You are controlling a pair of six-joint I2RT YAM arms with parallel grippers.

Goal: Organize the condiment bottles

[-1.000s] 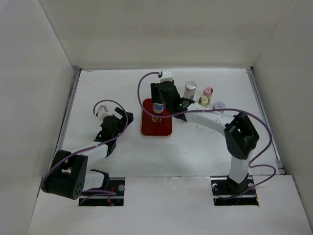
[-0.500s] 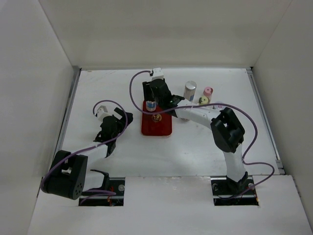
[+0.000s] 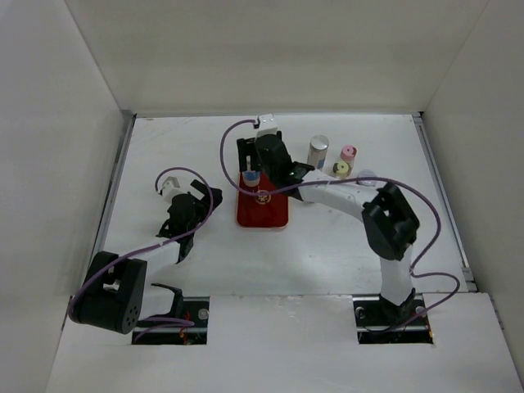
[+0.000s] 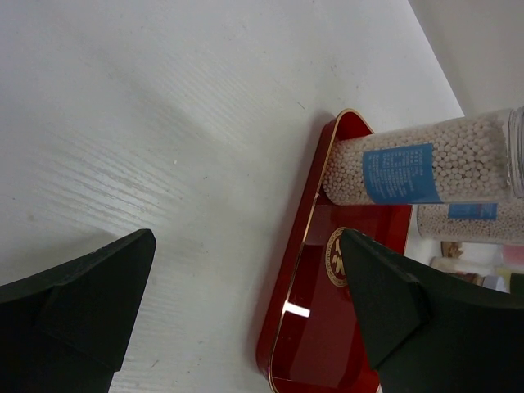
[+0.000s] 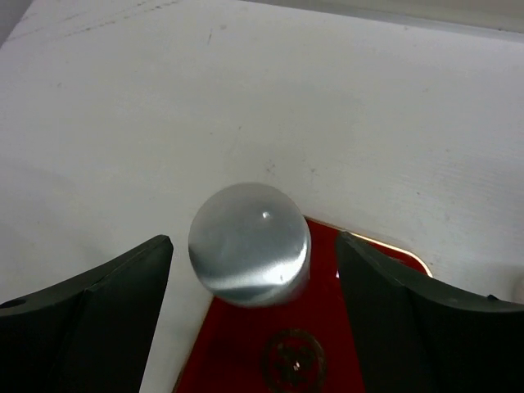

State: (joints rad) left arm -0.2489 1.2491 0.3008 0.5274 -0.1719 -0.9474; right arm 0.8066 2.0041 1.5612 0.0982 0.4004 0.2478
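Robot lab cell: plain white walls point(image 3: 270, 57) around a white table point(image 3: 327, 246).

You have bright, even light with soft shadows; a small glare sits on the red tray point(image 4: 315, 336).

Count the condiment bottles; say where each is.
5. Blue-labelled bottle on the red tray, inside the right hand; silver-capped bottle, pink-capped jar, yellow-capped jar right of it; pale-capped jar half behind the right arm.
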